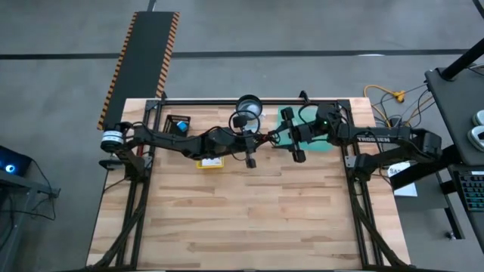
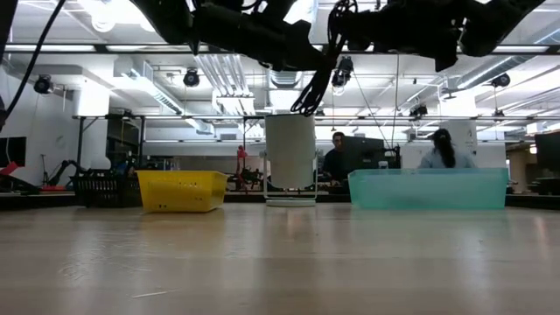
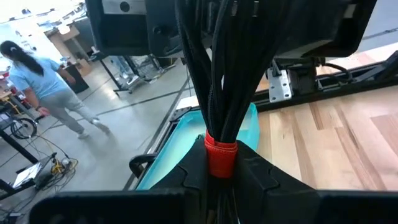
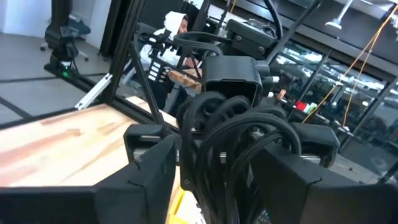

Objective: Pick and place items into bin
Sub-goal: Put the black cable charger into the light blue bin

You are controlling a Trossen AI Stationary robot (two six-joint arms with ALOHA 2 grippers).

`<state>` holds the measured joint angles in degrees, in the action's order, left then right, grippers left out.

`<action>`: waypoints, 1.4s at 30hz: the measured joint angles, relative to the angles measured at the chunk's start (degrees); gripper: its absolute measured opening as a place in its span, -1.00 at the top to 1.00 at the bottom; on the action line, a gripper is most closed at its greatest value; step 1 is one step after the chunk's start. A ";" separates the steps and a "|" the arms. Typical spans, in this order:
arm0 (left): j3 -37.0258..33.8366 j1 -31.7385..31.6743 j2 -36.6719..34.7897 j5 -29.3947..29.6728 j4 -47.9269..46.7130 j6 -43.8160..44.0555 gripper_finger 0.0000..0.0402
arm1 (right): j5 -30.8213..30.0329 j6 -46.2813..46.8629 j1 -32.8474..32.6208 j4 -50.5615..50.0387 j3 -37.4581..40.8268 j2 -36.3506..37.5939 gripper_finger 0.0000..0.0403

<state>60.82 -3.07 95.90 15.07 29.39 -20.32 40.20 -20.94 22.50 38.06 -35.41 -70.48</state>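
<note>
A black cable coil (image 1: pixel 269 138) bound with a red tie (image 3: pixel 221 152) hangs high in the air between both grippers, above the table's far middle. My left gripper (image 3: pixel 221 180) reaches in from the left and is shut on it. My right gripper (image 4: pixel 217 186) comes from the right and is closing on its looped end (image 4: pixel 236 137). In the low view a loop of the coil (image 2: pixel 311 87) dangles under the arms. The cards, thin cables and stick are out of view. My left gripper pinches the cable coil at its red-tied end (image 3: pixel 221 163) between the two fingers, coming level from the table's left, along the bundle. The coil is lifted clear of the table. My right gripper has the loops of the opposite end (image 4: pixel 214 171) between its two fingers, coming level from the table's right. The coil spans between the two grippers, clear of everything below.
A teal bin (image 1: pixel 324 147) sits under my right gripper at the far right. A yellow bin (image 1: pixel 210 162) lies under my left arm, a white cylinder (image 1: pixel 249 106) at the far edge, and a black box (image 1: pixel 179 125) at the far left. People stand beyond the table.
</note>
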 joint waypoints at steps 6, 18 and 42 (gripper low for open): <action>0.13 -0.22 -0.07 -0.28 0.20 -0.60 0.85 | 0.54 -0.11 -0.57 -0.08 -0.71 -0.19 0.36; 0.00 -0.09 -1.48 -0.11 -3.90 0.50 0.32 | -0.12 0.01 0.82 -2.69 -0.73 1.17 0.92; -11.36 0.20 -20.78 0.02 -35.84 18.67 -0.08 | -41.71 -6.83 12.58 -63.17 -11.39 12.94 0.93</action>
<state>49.46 -2.87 75.12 15.09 -6.45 -1.65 -1.51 -27.77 35.08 -25.11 -46.80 -57.54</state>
